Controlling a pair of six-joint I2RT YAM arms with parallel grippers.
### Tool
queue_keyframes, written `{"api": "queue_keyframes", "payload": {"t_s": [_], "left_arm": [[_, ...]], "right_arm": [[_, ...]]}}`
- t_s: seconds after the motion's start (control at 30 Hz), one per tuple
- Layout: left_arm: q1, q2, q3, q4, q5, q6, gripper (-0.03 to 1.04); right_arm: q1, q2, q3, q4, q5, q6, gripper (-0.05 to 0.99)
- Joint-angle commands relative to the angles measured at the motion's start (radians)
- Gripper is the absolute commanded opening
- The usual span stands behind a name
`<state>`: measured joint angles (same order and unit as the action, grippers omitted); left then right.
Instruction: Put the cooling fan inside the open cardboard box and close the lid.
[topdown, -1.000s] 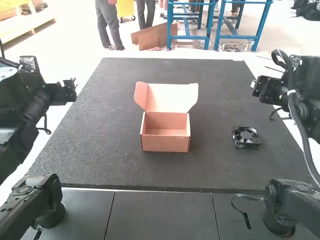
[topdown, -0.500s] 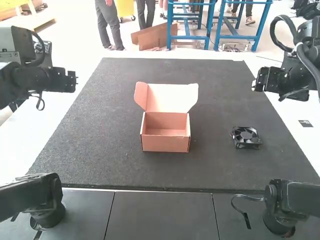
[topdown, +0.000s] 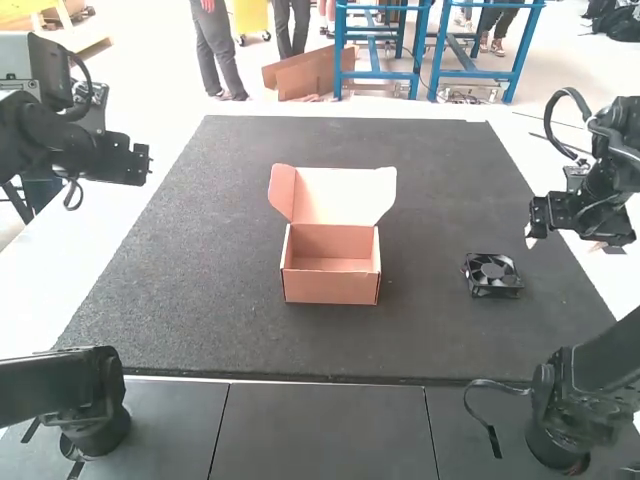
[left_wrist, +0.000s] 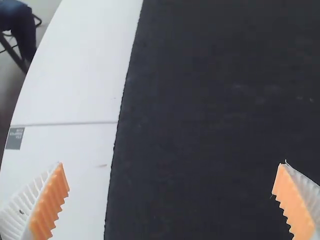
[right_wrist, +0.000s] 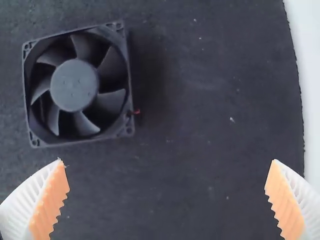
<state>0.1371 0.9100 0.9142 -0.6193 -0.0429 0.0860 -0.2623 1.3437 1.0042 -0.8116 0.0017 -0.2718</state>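
By mat's (topdown: 200, 280) right edge: cooling fan (topdown: 492, 273) lay flat.
Cardboard box (topdown: 331, 280): lid up, floor mostly hidden.
Left gripper (left_wrist: 172, 170), right gripper (right_wrist: 166, 165): both gaped empty.

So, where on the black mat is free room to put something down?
Bare mat lies left of the cardboard box and in front of it; a narrower gap separates box and cooling fan. Crowded only at the fan, with the right pincer near.

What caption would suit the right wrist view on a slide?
Right arm's jaws wide open above the black mat, the cooling fan lying flat on it, not yet grasped.
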Motion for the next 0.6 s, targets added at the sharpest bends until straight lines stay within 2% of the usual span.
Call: {"api": "queue_keyframes", "payload": {"t_s": [0.0, 0.13, 0.33, 0.57], "left_arm": [[-0.005, 0.003, 0.032, 0.009, 0.037, 0.006, 0.97], [-0.005, 0.006, 0.028, 0.021, 0.064, -0.025, 0.97], [-0.005, 0.012, -0.001, 0.062, 0.081, -0.072, 0.97], [-0.005, 0.01, -0.014, 0.086, 0.086, -0.083, 0.97]], "right_arm": [[-0.014, 0.031, 0.034, 0.012, 0.007, -0.047, 0.9], [-0.014, 0.091, 0.019, 0.051, -0.002, -0.043, 0.9], [-0.012, 0.169, 0.002, 0.115, -0.012, -0.02, 0.9], [-0.012, 0.244, 0.002, 0.186, -0.026, -0.01, 0.9]]}}
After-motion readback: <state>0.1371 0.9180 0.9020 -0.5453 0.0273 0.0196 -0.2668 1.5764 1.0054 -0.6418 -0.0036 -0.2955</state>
